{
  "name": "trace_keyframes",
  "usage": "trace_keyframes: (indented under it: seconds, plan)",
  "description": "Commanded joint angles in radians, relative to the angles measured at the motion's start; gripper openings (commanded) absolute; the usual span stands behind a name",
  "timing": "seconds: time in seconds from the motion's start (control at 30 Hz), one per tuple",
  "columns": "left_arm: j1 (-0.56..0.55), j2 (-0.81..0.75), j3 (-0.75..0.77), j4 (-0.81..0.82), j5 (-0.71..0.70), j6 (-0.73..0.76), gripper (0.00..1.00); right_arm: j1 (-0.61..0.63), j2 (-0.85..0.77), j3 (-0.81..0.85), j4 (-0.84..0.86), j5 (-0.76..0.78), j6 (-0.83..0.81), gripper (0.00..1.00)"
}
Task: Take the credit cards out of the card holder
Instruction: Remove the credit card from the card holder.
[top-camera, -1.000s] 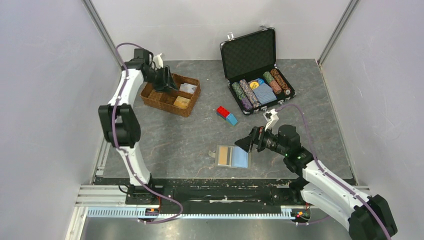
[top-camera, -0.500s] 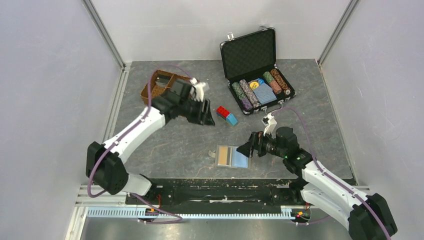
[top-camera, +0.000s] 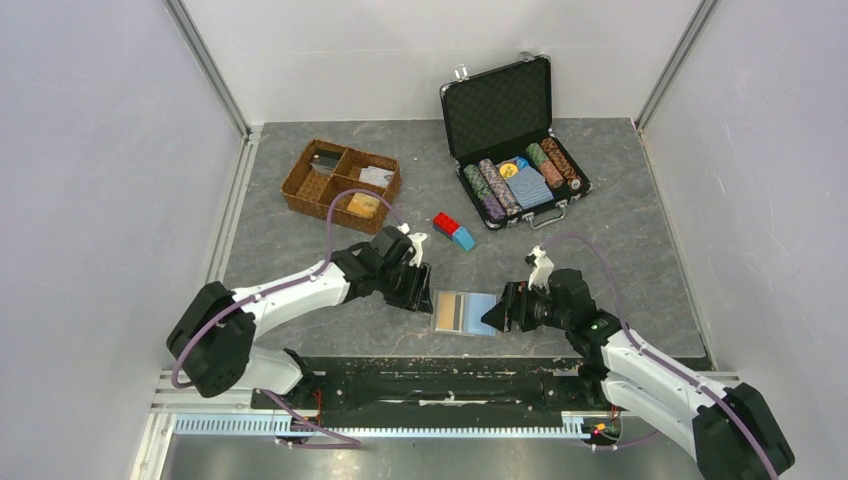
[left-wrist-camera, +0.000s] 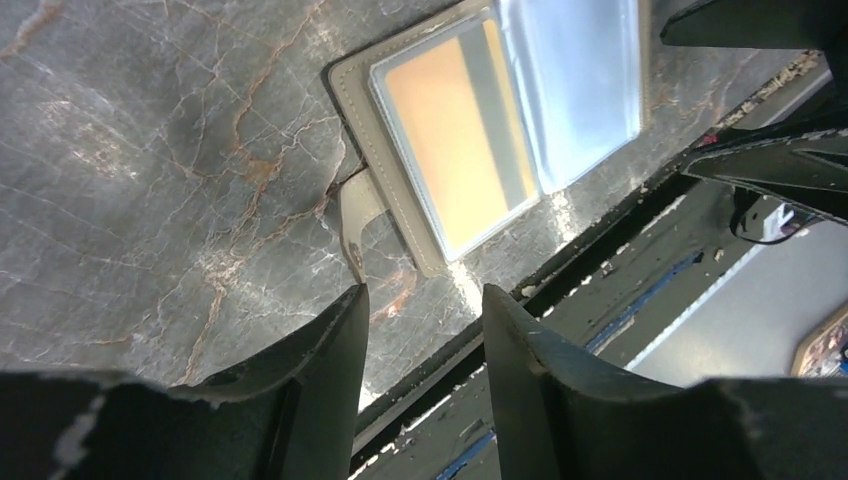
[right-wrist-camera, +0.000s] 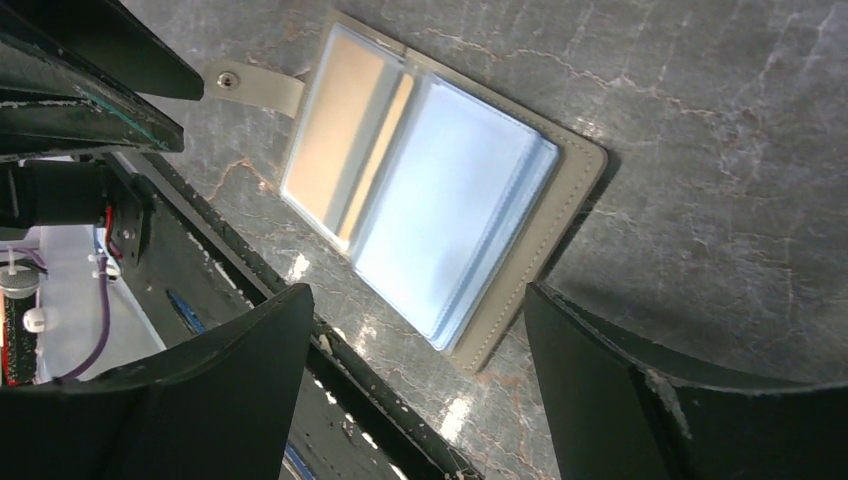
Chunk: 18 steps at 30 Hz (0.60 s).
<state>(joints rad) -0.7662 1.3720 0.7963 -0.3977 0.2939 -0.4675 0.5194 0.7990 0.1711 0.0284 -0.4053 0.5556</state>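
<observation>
- One card holder (top-camera: 463, 313) lies open near the table's (top-camera: 620, 250) front edge, between the two grippers.
- One orange card (left-wrist-camera: 450, 150) shows. The blue cards (right-wrist-camera: 450, 240) overlap, so their number is unclear.
- Left gripper (top-camera: 416, 291): narrow gap, empty.
- Right gripper (top-camera: 503, 309): wide, empty.

Overhead view plus two wrist close-ups.
The top camera looks down over the whole bench (top-camera: 620, 230) from behind; both wrist cameras face the open card holder (right-wrist-camera: 515, 268) closely.

Card holder (top-camera: 464, 312) between left tool (top-camera: 418, 291) and right tool (top-camera: 503, 308), tray (top-camera: 325, 210), case (top-camera: 497, 105) behind
</observation>
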Motion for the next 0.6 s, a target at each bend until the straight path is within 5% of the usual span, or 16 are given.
trace_keyframes:
  seconds: [0.0,0.57]
  plan:
    - [-0.022,0.022,-0.039,0.159,-0.082,-0.075,0.50,-0.002,0.040,-0.001,0.042,0.045,-0.031,0.77]
    - [-0.051,0.053,-0.231,0.466,0.028,-0.192,0.37,-0.003,0.200,0.138,0.064,0.146,-0.199,0.45]
